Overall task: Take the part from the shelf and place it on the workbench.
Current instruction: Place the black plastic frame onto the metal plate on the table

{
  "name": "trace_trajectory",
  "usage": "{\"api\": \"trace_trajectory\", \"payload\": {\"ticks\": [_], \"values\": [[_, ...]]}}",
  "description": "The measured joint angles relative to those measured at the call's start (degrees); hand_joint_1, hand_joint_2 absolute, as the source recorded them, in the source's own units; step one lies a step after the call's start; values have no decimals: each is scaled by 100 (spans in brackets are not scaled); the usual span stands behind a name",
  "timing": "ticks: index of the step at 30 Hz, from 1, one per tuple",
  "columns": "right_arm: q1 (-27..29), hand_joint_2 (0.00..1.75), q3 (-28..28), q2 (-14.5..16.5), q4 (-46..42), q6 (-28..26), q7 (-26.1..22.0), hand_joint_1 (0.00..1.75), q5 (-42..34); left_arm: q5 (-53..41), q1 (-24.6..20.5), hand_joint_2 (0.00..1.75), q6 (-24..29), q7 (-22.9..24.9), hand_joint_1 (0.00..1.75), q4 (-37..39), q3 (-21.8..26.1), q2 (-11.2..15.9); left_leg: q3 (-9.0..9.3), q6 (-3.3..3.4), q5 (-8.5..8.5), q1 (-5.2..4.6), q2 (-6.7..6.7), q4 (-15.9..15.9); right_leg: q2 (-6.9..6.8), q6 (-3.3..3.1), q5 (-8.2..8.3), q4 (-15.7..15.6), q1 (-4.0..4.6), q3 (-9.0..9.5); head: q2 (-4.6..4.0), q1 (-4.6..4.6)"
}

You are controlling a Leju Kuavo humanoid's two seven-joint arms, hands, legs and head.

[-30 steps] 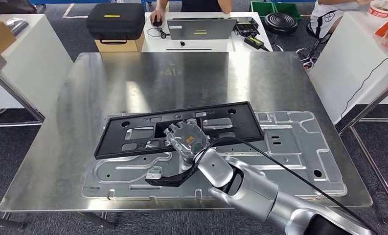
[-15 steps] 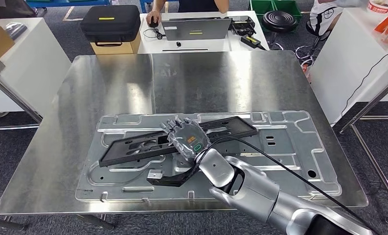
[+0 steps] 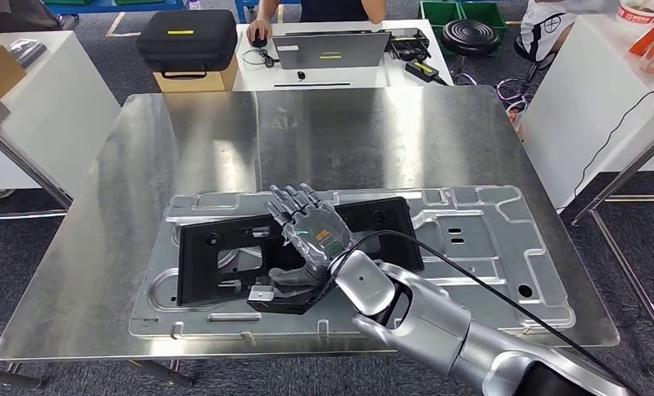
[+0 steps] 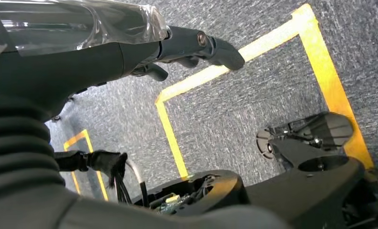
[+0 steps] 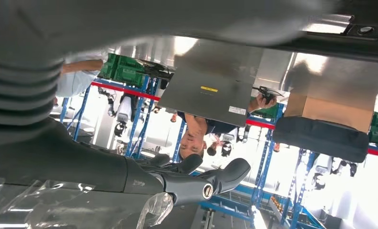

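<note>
Right hand (image 3: 311, 233) over black part (image 3: 224, 260), fingers spread, holding nothing; whether it touches part cannot tell. Black part lies flat on stamped metal panel (image 3: 480, 247), toward panel's left half. Panel rests on near half of steel workbench (image 3: 323, 132). Beyond workbench: laptop (image 3: 331, 48), black case (image 3: 187, 37). Left hand (image 4: 129, 50) over yellow-lined floor (image 4: 253, 95), fingers apart, empty.

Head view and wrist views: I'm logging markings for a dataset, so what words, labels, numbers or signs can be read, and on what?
No text can be read.
Black case: yellow label, too small to read.
Laptop: yellow sticker, unreadable.
Right hand: green and orange marks under clear wrap, blurred.
Left hand: no markings.
Black part: no visible print.
Metal plate: embossed shapes only.
</note>
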Motion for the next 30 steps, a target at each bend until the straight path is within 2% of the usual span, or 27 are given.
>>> {"api": "trace_trajectory", "payload": {"ticks": [3,5,6,8,9,10,11,12,14,15,16,17,19,20,22,24,25,26,27,29,30], "values": [[-1,0,-3,3,-6,-1,1,0,0,0,0,0,-13,-4,0,-1,0,-5,13,88,68,0,1,-38,-1,66,55,-47,-23,10,0,-2],[-5,0,-7,1,-16,-1,1,0,1,-2,-5,0,-15,-27,0,-3,0,-19,80,128,191,50,18,-204,-2,112,-35,30,-12,-24,0,3],[-8,0,-8,-3,-19,-1,1,0,2,-4,-8,0,-16,-44,0,-4,0,-25,109,133,240,85,28,-279,-4,138,-179,227,-14,-102,0,8],[-3,0,-5,-16,-20,1,2,0,3,-6,-9,0,-16,-75,0,-4,0,-28,113,128,278,123,44,-313,-7,209,-567,969,-64,-400,0,19],[7,0,-4,-27,-19,3,3,0,3,-6,-7,0,-15,-81,0,-4,0,-30,103,114,284,145,46,-309,-8,250,-704,1330,-98,-545,0,22],[16,0,-3,-38,-19,5,4,0,4,-6,-4,0,-16,-83,0,-4,0,-34,92,92,289,174,48,-299,-9,296,-747,1526,-137,-617,0,24],[21,0,-2,-48,-19,8,6,0,4,-7,-2,0,-16,-83,0,-4,0,-38,76,57,291,211,48,-281,-12,346,-676,1472,-178,-568,0,24],[21,0,-2,-55,-19,11,8,0,5,-7,0,0,-16,-83,0,-4,0,-42,56,11,282,256,46,-246,-16,402,-521,1192,-222,-405,0,24],[15,0,-2,-60,-20,14,11,0,7,-8,-4,0,-16,-83,0,-4,0,-40,-16,-119,229,321,37,-117,-3,512,-240,401,-292,28,0,35],[14,0,-3,-58,-24,14,14,0,8,-9,-8,0,-16,-83,0,-4,0,-37,-61,-183,204,330,33,-47,18,503,-180,160,-303,147,0,43],[13,0,-4,-58,-28,15,17,0,9,-9,-11,0,-16,-83,0,-4,0,-35,-102,-239,194,330,27,0,41,464,-174,66,-300,176,0,49],[12,0,-5,-57,-32,16,21,0,10,-10,-12,0,-16,-82,0,-4,0,-33,-132,-283,204,327,22,15,64,391,-181,100,-276,137,0,52],[12,0,-5,-58,-35,17,25,0,12,-13,-5,0,-17,-81,0,-4,0,-39,-170,-331,210,357,26,30,60,258,-140,134,-264,62,0,46],[9,0,-5,-57,-36,17,26,0,13,-14,-2,0,-17,-81,0,-4,0,-39,-217,-338,126,364,39,123,54,203,-113,140,-257,30,0,44],[6,0,-6,-55,-38,17,26,0,13,-15,-7,0,-17,-81,0,-4,0,-40,-444,-326,-276,349,64,687,37,107,-51,134,-244,-43,0,36],[6,0,-5,-55,-39,17,26,0,13,-15,-14,0,-17,-75,0,-4,0,-40,-749,-301,-743,302,71,1527,4,42,19,135,-194,-140,0,28],[7,0,-5,-55,-39,17,26,0,13,-16,-15,0,-17,-70,0,-4,0,-40,-816,-271,-860,274,70,1783,-9,24,59,135,-160,-192,0,25],[8,0,-4,-55,-39,17,26,0,13,-18,-14,0,-17,-66,0,-4,0,-40,-774,-223,-878,241,70,1818,-19,14,102,135,-121,-245,0,23],[8,0,-4,-55,-39,17,26,0,11,-24,-16,0,-18,-64,0,-4,0,-40,-601,-150,-796,197,70,1592,-20,12,147,135,-84,-296,0,22],[5,0,-7,-50,-44,17,26,0,8,-41,-31,0,-20,-63,0,-4,-1,-35,-58,38,-553,82,71,731,-25,17,246,130,-35,-378,0,27],[2,0,-8,-48,-49,17,26,0,7,-50,-42,0,-20,-62,0,-4,-1,-34,135,101,-446,26,73,373,-31,30,294,122,-23,-400,-1,32]]}}
